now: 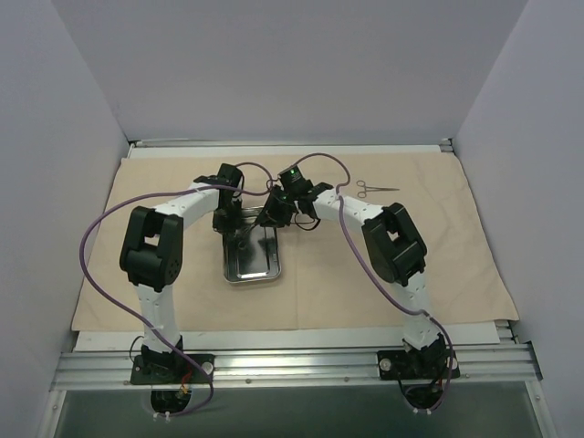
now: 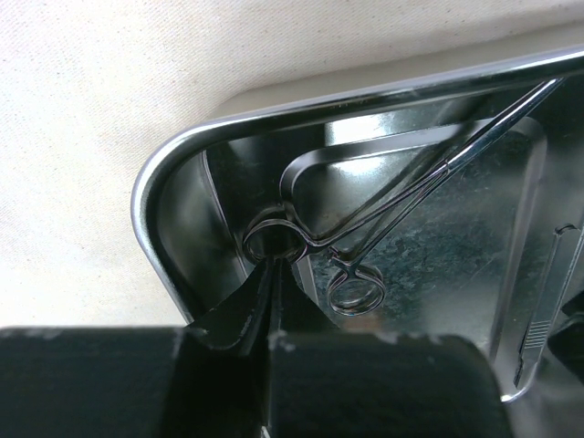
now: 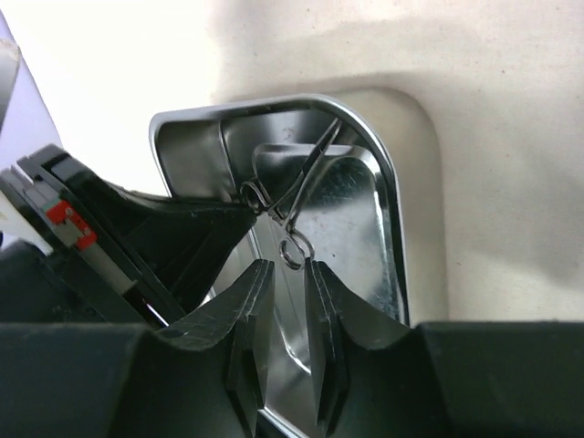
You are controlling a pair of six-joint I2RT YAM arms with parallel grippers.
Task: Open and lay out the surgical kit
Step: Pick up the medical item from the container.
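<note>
Lifting the forceps [image 2: 444, 167] out of the tray [image 2: 365, 93] is, by judgement, the step in hand. Cloth [image 1: 438, 255]: beige, spread flat over the table. Tray: shiny steel, on the middle of the cloth, between the two arms. Forceps: lying slantwise inside the tray, ring handles near one corner, tips reaching the rim. Left gripper [image 2: 270, 265]: fingers pressed together, seemingly pinching one ring handle. Right gripper [image 3: 290, 266]: fingers narrowly apart, holding nothing, with the free ring just beyond their tips. Other forceps [image 1: 376, 188]: laid on the cloth at far right, well apart from the tray. Slim flat tool [image 2: 545, 306]: on the tray floor beside the forceps, untouched. Handling note: thin polished steel is likely to slip or pivot in a one-ring grip, so the right fingers should straddle the free ring's rim and close fully before any lift. Both rings should be raised level so the tips clear the rim without dragging, then set down on bare cloth near the other forceps, not touching it.
</note>
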